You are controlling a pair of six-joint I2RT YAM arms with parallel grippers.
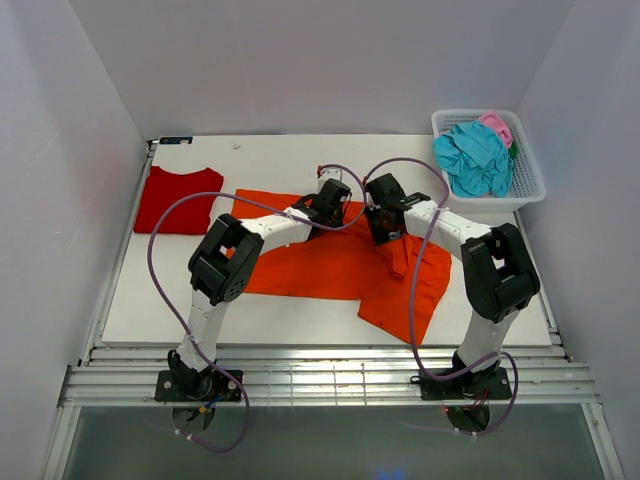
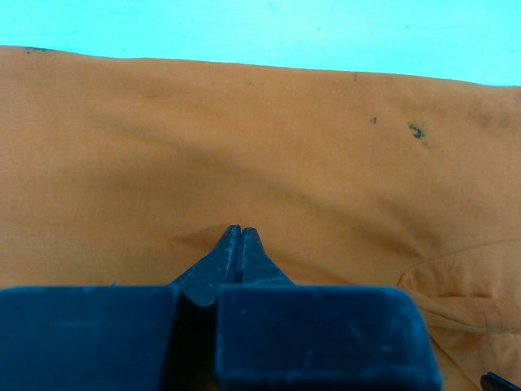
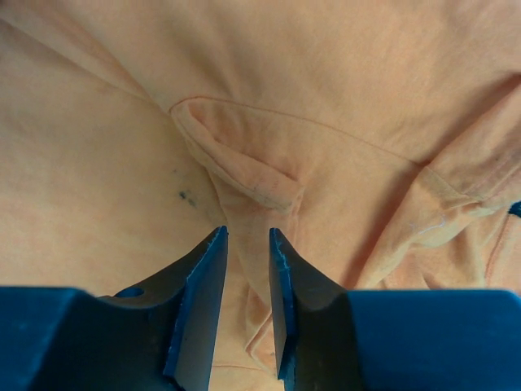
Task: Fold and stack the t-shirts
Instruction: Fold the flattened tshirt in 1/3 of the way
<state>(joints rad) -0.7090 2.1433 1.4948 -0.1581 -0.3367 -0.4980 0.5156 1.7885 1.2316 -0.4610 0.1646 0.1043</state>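
Nearest, spread over the middle of the white tabletop (image 1: pixel 150 300): bright orange soft cloth short-sleeved t-shirt (image 1: pixel 320 268), flat on its left part, rumpled and folded over on its right. At that shirt's far edge: left black two-finger gripper (image 2: pixel 241 232), clenched, tips together against the orange cloth (any cloth pinched, impossible to tell). Just right of it, over the shirt's bunched part: right black two-finger gripper (image 3: pixel 247 235), released, jaws apart astride a raised ridge of cloth. Beyond the shirt's far left corner, near it: deep red cloth t-shirt (image 1: pixel 178 200), lying flat. Beyond its far right corner, well apart: white plastic lattice basket (image 1: pixel 480 114) holding a crumpled teal t-shirt (image 1: pixel 473 155) and a pink t-shirt (image 1: pixel 497 125).
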